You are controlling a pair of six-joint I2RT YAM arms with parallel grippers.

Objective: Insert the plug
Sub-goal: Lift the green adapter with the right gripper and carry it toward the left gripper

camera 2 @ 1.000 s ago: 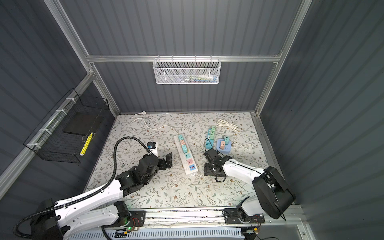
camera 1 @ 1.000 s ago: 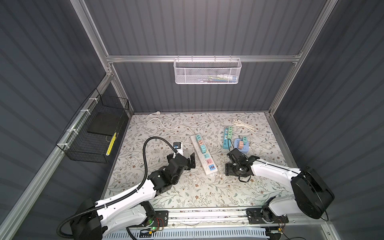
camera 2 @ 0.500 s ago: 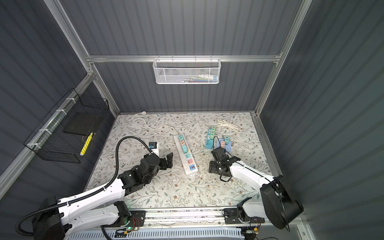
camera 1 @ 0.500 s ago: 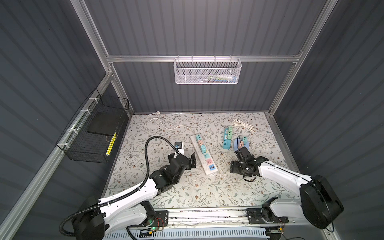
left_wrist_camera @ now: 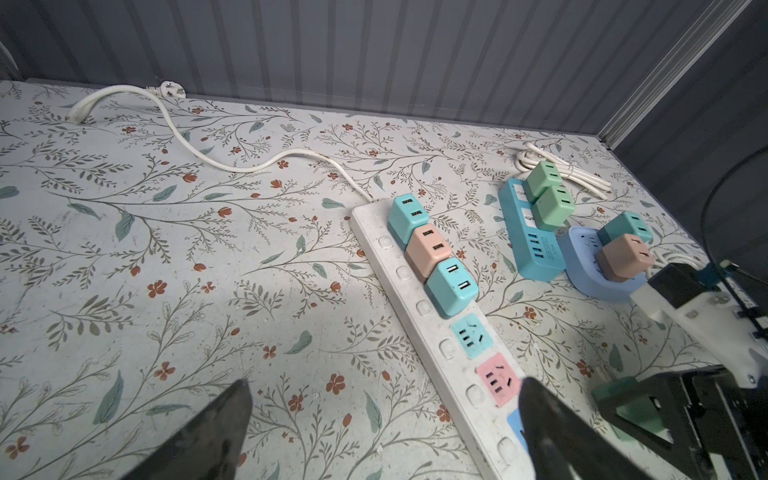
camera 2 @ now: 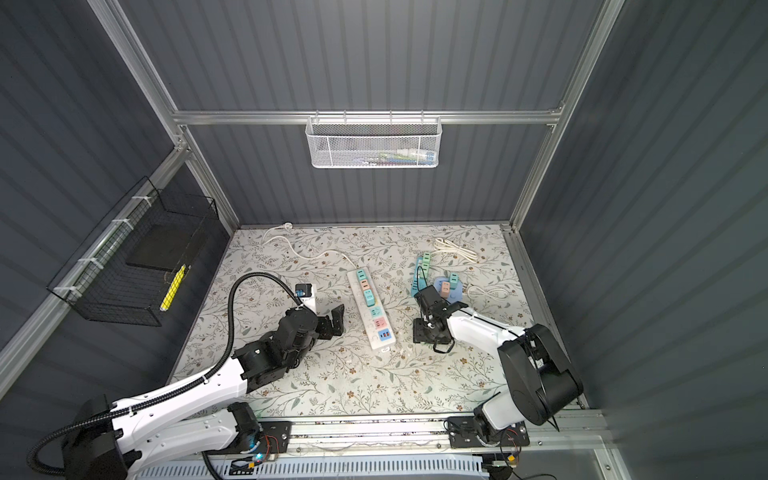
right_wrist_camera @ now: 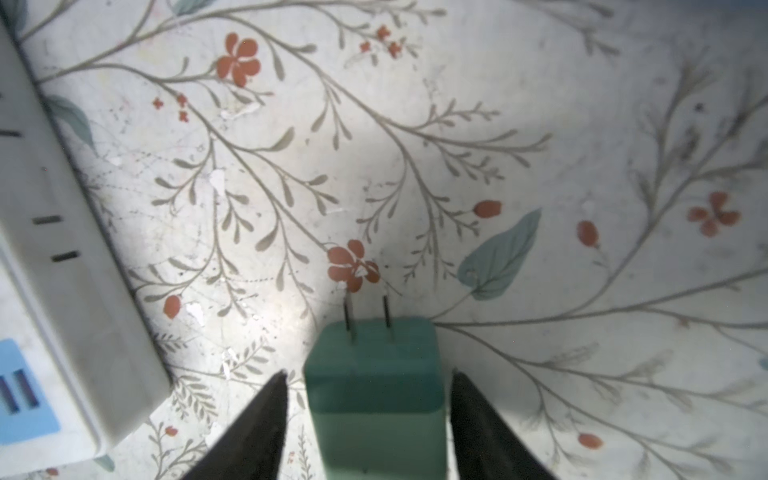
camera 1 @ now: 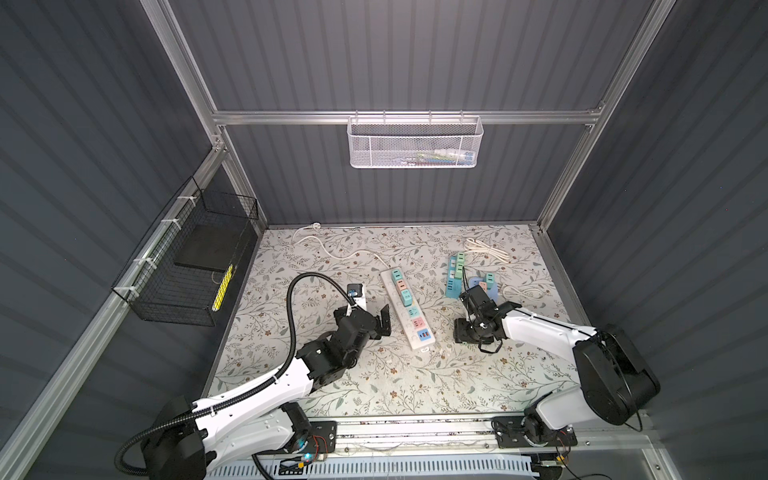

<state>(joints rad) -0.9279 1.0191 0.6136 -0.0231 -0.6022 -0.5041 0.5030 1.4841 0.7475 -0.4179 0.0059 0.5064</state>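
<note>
- left gripper, jaws spread wide, sits just left of the white strip at centre frame
- right gripper is down low over the mat, right of the strip's lower end

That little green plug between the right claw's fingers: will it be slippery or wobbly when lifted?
The green plug looks like a stiff, boxy plastic shell, so it probably won't flex. Its smooth sides may slip a little between the narrow fingers of the right claw. Its two thin prongs look like the delicate part; a sideways knock might bend them.
</note>
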